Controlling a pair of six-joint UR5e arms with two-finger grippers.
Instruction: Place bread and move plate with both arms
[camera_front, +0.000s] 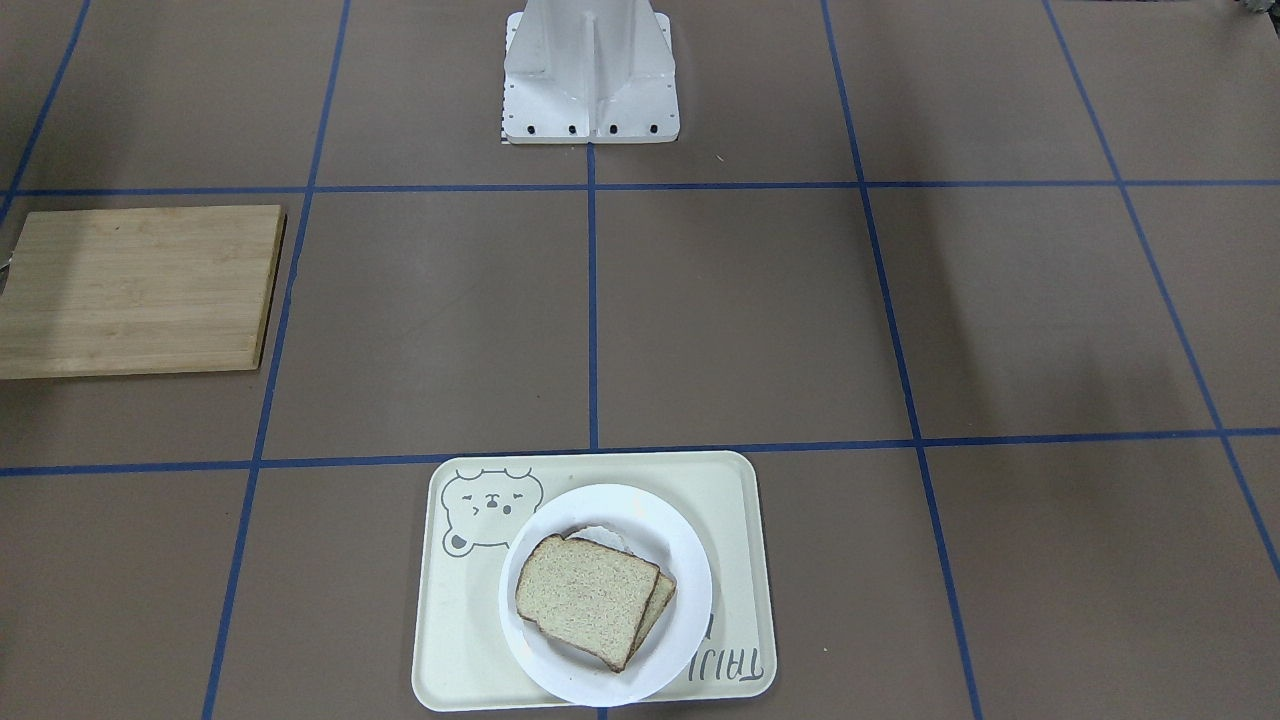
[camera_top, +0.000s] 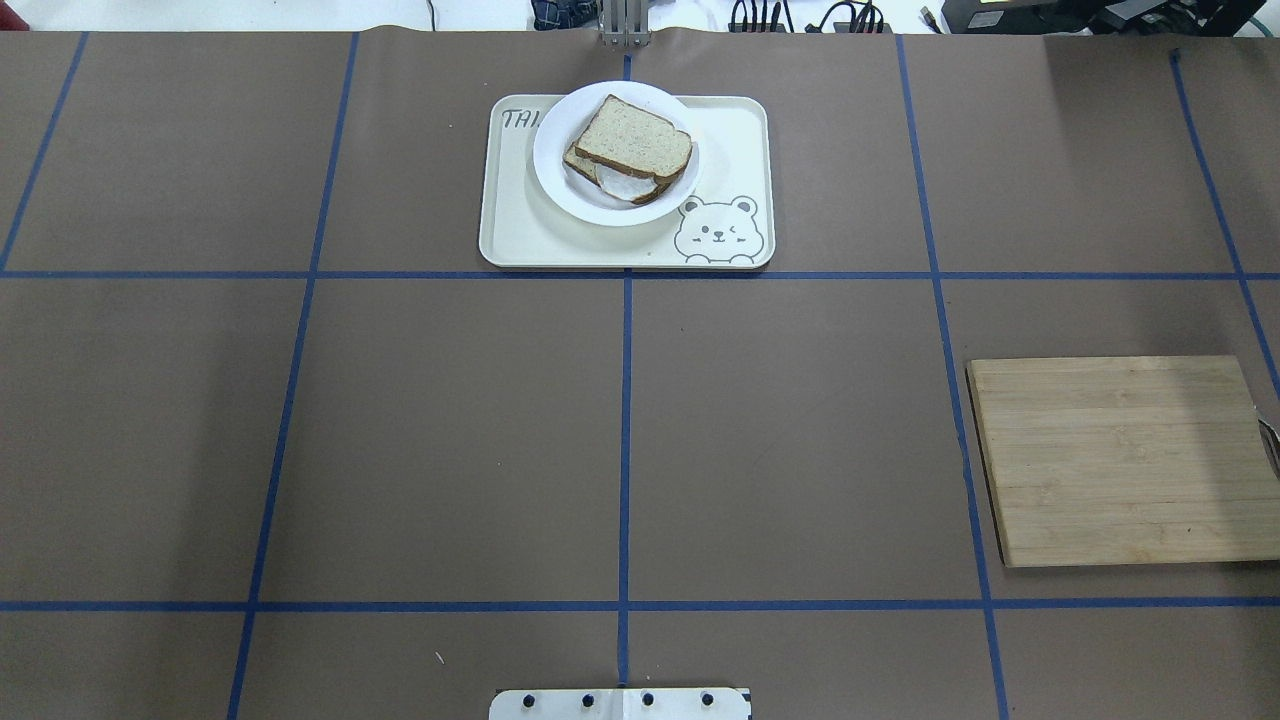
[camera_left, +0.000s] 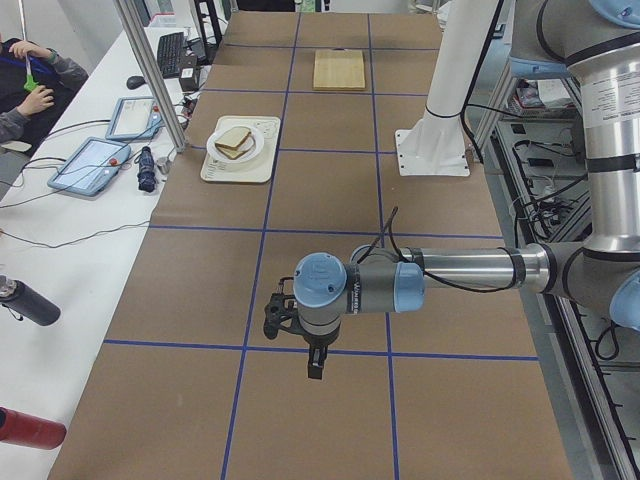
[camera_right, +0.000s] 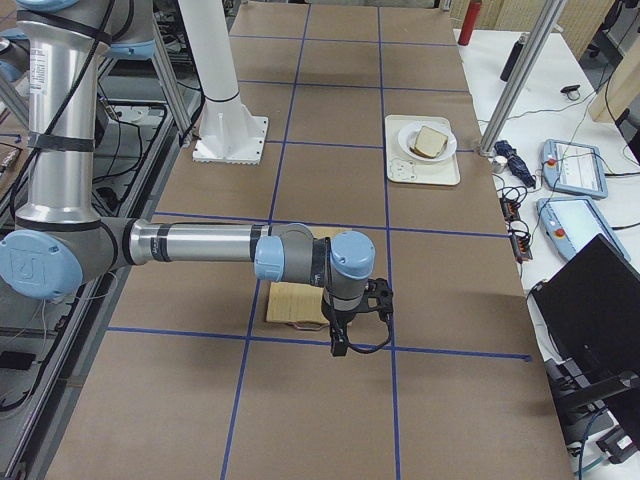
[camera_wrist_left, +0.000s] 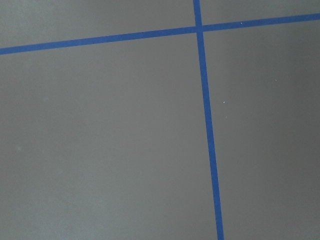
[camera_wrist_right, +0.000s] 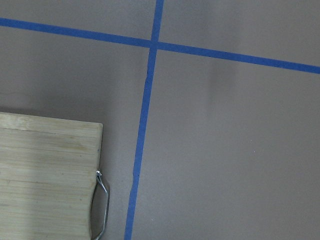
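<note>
Bread (camera_top: 633, 135): one bare slice lies flat on top of a second slice (camera_top: 575, 165), with something white (camera_top: 622, 186), probably egg, showing between them. The upper slice is skewed to the lower one, so the stack is not square.

Plate (camera_top: 610, 212): it carries both slices and sits on the cream tray (camera_top: 520, 235), near the tray's middle, at the far middle of the surface (camera_top: 450, 430). The tray's long axis runs left to right.

Left arm (camera_left: 460, 270): it reaches out level at the left end, wrist pointing down over bare surface, well apart from the tray. Its wrist camera shows only brown surface and blue tape.

Right arm (camera_right: 200, 243): it mirrors this at the right end, wrist above the outer end of the wooden board (camera_top: 1120, 460), whose metal handle (camera_wrist_right: 102, 205) shows in its wrist camera. It too is well apart from the tray.

Jaws: seen only from the side cameras on both arms. Whether they are apart or together cannot be told. Nothing is visibly held or touched.

Assessment: the plate lies far and inward from both wrists. Neither arm is clearly nearer. Bread placement and plate transfer both appear done.
</note>
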